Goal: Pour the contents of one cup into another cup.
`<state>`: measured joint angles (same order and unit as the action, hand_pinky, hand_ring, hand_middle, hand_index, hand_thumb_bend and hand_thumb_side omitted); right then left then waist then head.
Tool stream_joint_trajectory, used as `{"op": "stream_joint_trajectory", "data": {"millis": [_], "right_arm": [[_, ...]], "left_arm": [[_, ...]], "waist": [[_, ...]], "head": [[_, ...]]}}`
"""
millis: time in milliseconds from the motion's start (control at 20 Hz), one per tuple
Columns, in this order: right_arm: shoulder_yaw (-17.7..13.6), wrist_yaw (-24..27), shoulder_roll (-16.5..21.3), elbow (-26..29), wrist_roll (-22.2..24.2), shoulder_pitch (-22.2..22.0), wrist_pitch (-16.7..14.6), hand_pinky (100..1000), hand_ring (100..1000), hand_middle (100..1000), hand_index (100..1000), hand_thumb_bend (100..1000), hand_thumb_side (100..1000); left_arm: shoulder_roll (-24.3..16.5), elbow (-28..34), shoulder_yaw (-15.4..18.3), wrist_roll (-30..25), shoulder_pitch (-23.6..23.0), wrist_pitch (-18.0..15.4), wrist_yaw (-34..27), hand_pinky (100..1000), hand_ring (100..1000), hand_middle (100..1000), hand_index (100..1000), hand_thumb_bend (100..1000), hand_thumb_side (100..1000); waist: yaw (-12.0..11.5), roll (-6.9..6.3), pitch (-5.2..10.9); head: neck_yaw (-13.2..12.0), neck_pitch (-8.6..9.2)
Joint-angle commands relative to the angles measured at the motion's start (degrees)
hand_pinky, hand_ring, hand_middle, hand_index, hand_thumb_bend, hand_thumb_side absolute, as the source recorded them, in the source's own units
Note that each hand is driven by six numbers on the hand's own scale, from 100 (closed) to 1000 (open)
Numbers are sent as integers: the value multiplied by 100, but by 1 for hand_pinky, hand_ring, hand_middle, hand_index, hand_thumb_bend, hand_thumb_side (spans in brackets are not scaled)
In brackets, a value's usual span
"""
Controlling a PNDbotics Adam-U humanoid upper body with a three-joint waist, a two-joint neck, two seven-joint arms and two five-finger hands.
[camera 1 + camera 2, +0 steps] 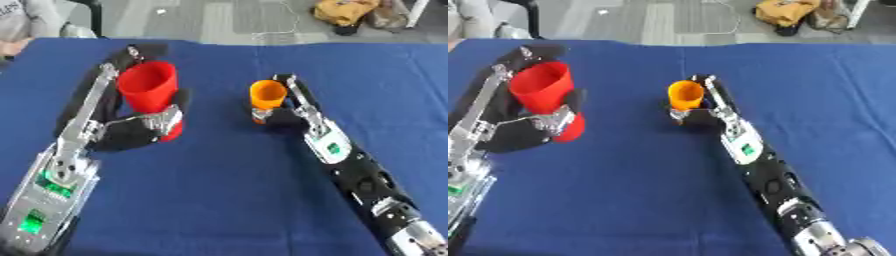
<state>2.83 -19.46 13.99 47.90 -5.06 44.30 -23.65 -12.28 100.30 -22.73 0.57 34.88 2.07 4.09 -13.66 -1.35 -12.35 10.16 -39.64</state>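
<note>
Grasp step: red cup [147, 86] gripped by left hand [149, 125], orange cup [267, 94] by right hand [282, 116]; tilting over other cup needed next.

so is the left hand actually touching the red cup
Touching. In the left eye view the left hand has its fingers curled round the lower part of the red cup, with no gap between them.

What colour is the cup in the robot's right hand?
Orange; the small cup held by the right hand shows best in the left eye view.
</note>
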Motion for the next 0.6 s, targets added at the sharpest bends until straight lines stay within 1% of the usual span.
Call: {"op": "stream_joint_trajectory", "data": {"millis": [50, 400, 600], "right_arm": [[-65, 78, 145, 16, -43, 32, 22, 353, 653, 280, 480, 480, 177], [-93, 173, 354, 72, -38, -53, 9, 353, 653, 281, 482, 475, 167], [-134, 189, 782, 123, -73, -141, -56, 357, 655, 282, 486, 477, 167]], "left_arm": [[-51, 144, 9, 3, 94, 23, -26, 210, 450, 508, 785, 100, 171], [-83, 171, 15, -9, 68, 28, -55, 211, 451, 508, 786, 100, 170], [-114, 171, 5, -21, 36, 35, -78, 211, 451, 507, 786, 100, 170]], "waist": [[31, -6, 135], [99, 17, 209], [173, 78, 294]], "head": [[-16, 60], [-52, 53], [-70, 66]]}}
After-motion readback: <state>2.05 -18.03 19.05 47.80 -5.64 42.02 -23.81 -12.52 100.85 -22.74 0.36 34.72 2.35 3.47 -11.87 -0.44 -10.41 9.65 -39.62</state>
